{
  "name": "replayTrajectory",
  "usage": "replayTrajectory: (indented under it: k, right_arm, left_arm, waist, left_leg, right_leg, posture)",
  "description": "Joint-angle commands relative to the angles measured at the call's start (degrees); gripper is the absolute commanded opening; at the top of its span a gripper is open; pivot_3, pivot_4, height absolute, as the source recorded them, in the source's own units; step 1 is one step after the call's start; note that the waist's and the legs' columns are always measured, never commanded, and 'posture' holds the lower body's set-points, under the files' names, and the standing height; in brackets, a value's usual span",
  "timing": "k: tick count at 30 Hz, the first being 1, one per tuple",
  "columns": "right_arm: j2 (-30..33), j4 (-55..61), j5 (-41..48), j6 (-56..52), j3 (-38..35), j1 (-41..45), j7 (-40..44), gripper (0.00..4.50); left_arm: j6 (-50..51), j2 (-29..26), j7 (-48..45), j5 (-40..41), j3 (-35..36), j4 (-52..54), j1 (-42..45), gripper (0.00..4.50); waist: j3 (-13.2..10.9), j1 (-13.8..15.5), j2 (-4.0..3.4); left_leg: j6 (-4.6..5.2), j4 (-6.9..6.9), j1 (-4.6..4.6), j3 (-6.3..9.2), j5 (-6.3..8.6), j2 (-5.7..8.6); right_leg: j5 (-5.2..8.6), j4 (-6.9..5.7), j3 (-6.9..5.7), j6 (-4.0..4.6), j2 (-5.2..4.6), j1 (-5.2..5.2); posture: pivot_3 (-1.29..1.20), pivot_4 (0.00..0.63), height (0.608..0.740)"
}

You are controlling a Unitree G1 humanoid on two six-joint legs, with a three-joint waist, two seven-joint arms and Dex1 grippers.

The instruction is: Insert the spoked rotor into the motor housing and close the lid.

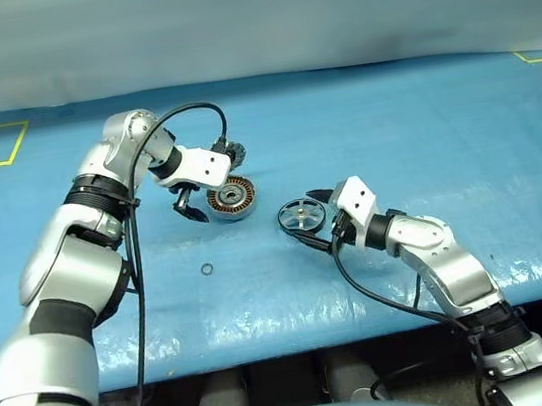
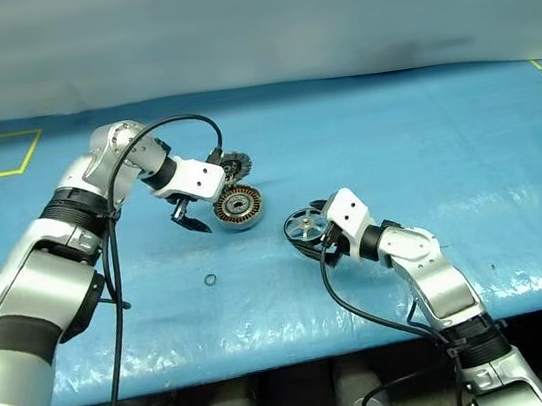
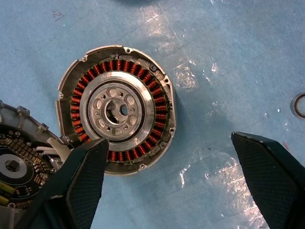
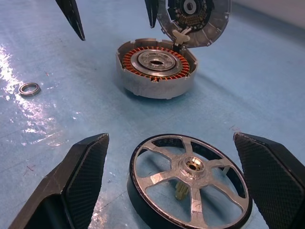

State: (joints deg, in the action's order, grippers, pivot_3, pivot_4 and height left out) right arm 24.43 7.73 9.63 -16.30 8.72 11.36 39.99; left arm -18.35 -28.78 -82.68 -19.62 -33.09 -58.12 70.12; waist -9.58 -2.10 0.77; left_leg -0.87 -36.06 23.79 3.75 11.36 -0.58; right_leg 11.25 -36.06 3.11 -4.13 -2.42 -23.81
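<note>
Nothing inserted yet. Spoked rotor point(image 4: 190, 179) lies flat on the blue surface point(image 1: 421, 121) at frame centre, between the spread fingers of the right pincer point(image 1: 322, 218). Motor housing point(image 1: 231, 198) sits left of it, lid point(image 4: 194, 19) tipped up (hinged open). Left pincer point(image 2: 202, 213), fingers apart, hovers above the housing. Yellow floor-tape marks upper left.

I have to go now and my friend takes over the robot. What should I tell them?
Left pincer: open, empty, pointing down over the motor housing.
Right pincer: open, one finger on each side of the spoked rotor, not gripping it.
Rotor lies flat on the blue table, apart from the housing.
The lid stands open.
Done: nothing yet.
Left: grip the rotor, set it in the housing, close the lid.
</note>
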Motion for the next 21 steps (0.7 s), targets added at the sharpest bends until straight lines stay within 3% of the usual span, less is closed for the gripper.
replayTrajectory:
  k: [1, 21]
  right_arm:
    - [-0.04, 3.07, 0.56, 1.26, -1.25, -1.06, -0.57, 4.47]
    - [0.71, 8.32, 1.00, -0.65, -2.28, -4.79, -2.06, 4.47]
  left_arm:
    - [-1.73, 0.95, 2.09, -0.95, 1.18, -2.97, 1.94, 4.50]
    - [-4.53, 5.58, 5.33, -5.43, 0.87, -9.45, 0.94, 4.50]
  waist:
    - [-0.01, -0.01, 0.01]
    - [-0.05, 0.02, 0.09]
  left_leg:
    - [0.00, -0.01, 0.00, 0.00, 0.00, 0.00]
    - [0.00, -0.08, 0.00, 0.00, 0.00, 0.02]
  right_leg:
    - [-0.01, 0.00, 0.00, -0.01, 0.00, 0.00]
    - [-0.05, -0.04, 0.03, -0.09, 0.00, 0.02]
  posture:
    - [0.00, 0.150, 0.740]
    - [0.00, 0.150, 0.740]
